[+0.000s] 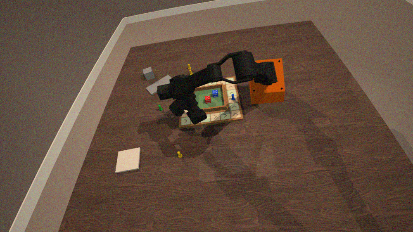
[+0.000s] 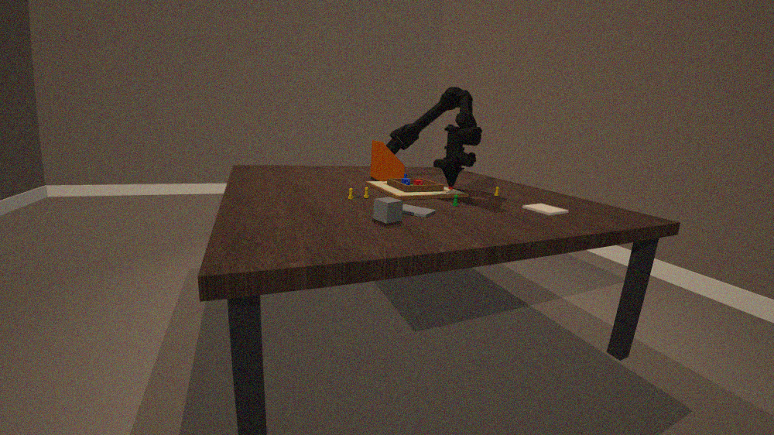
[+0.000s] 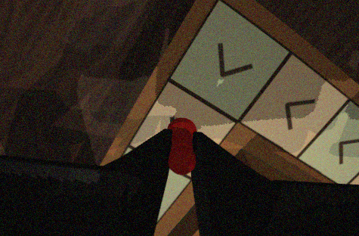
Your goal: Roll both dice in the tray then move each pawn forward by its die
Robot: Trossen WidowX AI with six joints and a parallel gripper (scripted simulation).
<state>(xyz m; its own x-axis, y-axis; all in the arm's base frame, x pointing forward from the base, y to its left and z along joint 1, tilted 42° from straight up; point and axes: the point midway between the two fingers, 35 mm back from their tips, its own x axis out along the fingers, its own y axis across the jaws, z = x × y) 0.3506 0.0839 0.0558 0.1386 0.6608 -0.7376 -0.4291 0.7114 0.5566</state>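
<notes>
Your claw (image 1: 186, 112) (image 2: 450, 184) (image 3: 181, 139) grips the red pawn (image 2: 450, 188) (image 3: 181, 145) over the board's (image 1: 211, 119) (image 2: 379, 186) (image 3: 244, 130) track, likely to set it on its counted square; both dice lie in the tray (image 1: 226, 95) (image 2: 425, 186); the blue pawn (image 1: 232, 96) (image 2: 405, 176) stands beyond, probably awaiting its turn.

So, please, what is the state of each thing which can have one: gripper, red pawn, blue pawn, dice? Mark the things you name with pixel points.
Gripper (image 2: 450, 186) (image 3: 181, 139): shut on the red pawn.
Red pawn (image 3: 181, 147): held between the fingers.
Blue pawn (image 1: 232, 96): upright on the board.
Red die (image 1: 207, 99) (image 2: 418, 182): resting in the tray.
Blue die (image 1: 215, 93) (image 2: 405, 181): resting in the tray.
</notes>
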